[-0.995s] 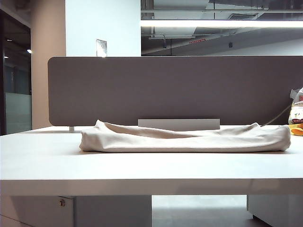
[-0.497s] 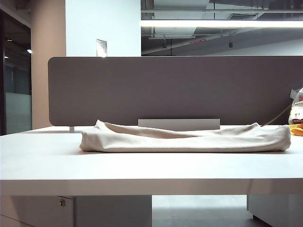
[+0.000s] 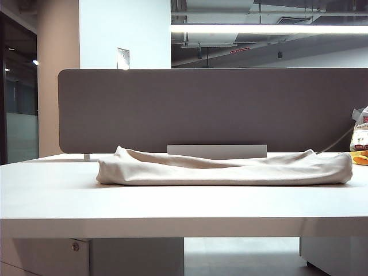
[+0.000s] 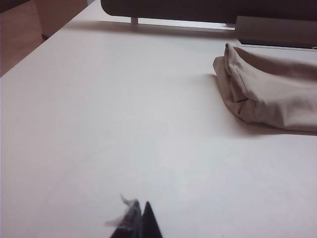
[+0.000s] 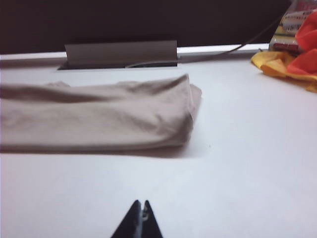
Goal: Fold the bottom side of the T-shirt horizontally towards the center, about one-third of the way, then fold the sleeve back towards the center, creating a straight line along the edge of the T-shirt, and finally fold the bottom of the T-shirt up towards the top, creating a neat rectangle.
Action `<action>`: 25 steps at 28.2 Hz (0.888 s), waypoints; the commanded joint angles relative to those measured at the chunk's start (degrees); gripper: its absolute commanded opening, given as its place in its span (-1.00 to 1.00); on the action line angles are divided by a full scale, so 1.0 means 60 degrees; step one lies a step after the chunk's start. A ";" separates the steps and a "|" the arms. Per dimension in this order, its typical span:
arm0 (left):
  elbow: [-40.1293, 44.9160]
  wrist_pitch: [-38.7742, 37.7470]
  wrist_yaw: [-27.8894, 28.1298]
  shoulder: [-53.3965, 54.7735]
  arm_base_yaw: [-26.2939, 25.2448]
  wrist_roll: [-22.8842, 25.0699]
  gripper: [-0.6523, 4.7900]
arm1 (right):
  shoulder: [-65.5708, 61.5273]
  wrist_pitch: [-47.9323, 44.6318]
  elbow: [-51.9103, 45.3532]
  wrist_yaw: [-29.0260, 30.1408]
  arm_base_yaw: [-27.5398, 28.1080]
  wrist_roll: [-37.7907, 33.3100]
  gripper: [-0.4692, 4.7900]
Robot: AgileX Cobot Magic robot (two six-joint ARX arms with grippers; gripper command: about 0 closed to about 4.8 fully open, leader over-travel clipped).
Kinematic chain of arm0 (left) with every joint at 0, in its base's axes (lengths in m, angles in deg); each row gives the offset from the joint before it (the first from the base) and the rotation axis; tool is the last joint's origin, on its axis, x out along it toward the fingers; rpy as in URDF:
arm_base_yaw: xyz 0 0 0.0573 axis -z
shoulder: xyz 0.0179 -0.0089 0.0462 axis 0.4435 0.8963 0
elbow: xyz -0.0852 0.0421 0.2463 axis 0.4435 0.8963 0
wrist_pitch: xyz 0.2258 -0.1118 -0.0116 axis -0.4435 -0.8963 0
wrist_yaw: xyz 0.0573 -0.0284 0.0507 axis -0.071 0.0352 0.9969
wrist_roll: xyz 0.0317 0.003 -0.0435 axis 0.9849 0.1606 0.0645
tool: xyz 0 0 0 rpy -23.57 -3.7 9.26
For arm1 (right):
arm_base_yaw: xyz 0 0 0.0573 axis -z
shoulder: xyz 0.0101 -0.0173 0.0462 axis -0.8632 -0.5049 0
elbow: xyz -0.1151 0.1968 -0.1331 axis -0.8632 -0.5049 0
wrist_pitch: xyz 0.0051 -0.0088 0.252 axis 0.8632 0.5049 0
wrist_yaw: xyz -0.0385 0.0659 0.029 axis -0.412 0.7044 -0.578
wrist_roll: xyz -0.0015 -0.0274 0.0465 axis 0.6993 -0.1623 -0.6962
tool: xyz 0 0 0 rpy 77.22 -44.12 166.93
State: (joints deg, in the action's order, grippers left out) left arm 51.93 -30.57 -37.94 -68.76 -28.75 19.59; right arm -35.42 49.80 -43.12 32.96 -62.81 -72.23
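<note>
We kept our left gripper (image 4: 140, 218) closed on nothing, low over the bare white table (image 3: 52, 190), well apart from the T-shirt (image 3: 224, 168), which lay folded in a long bundle mid-table. Our right gripper (image 5: 139, 215) was likewise closed and empty, near its right end.

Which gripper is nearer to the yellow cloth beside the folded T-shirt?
Right. The right gripper sees the yellow cloth past the T-shirt; the left gripper faces the opposite end.
</note>
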 commanded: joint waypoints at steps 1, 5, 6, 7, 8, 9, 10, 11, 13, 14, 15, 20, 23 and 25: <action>0.0029 -0.0120 -0.0044 0.0004 0.0007 -0.0033 -0.78 | 0.0331 0.0466 -0.0040 -0.0022 -0.0025 0.0244 -0.84; 0.0029 -0.0120 -0.0044 0.0004 0.0007 -0.0033 -0.78 | 0.0754 0.0820 -0.0040 -0.0066 -0.0025 0.0357 -0.84; 0.0029 -0.0120 -0.0044 0.0004 0.0007 -0.0033 -0.78 | 0.0860 0.0878 -0.0040 -0.0062 -0.0025 0.0423 -0.84; 0.0029 -0.0120 -0.0044 0.0004 0.0007 -0.0029 -0.78 | 0.0823 0.0882 -0.0040 -0.0062 -0.0033 0.0474 -0.84; 0.0029 -0.0120 -0.0047 0.0004 0.0007 -0.0033 -0.78 | 0.0831 0.0896 -0.0040 -0.0058 -0.0033 0.0528 -0.84; 0.0029 -0.0120 -0.0044 0.0004 0.0007 -0.0029 -0.78 | 0.0831 0.0929 -0.0040 -0.0058 -0.0036 0.0554 -0.84; 0.0029 -0.0120 -0.0044 0.0004 0.0007 -0.0029 -0.78 | 0.0831 0.0969 -0.0040 -0.0066 -0.0047 0.0572 -0.84; 0.0029 -0.0120 -0.0044 0.0004 0.0007 -0.0033 -0.78 | 0.0831 0.1024 -0.0040 -0.0058 -0.0062 0.0637 -0.84; 0.0029 -0.0120 -0.0047 0.0004 0.0007 -0.0033 -0.78 | 0.0831 0.1122 -0.0040 -0.0055 -0.0091 0.0827 -0.84; 0.0029 -0.0120 -0.0047 0.0004 0.0007 -0.0033 -0.78 | 0.0831 0.1169 -0.0040 -0.0058 -0.0113 0.0896 -0.84; 0.0029 -0.0120 -0.0044 0.0007 0.0007 -0.0033 -0.78 | 0.0831 0.1202 -0.0040 -0.0058 -0.0135 0.0980 -0.84; 0.0029 -0.0120 -0.0044 0.0004 0.0007 -0.0029 -0.78 | 0.0831 0.1373 -0.0040 -0.0062 -0.0175 0.1166 -0.84; 0.0029 -0.0120 -0.0044 0.0007 0.0007 -0.0033 -0.78 | 0.0831 0.1483 -0.0040 -0.0091 -0.0171 0.1246 -0.84; 0.0029 -0.0120 -0.0047 0.0007 0.0007 -0.0029 -0.78 | 0.0831 0.1494 -0.0040 -0.0240 -0.0175 0.1264 -0.84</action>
State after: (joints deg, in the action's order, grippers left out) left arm 51.93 -30.57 -37.92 -68.74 -28.75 19.59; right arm -30.43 59.20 -43.12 32.57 -63.84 -65.02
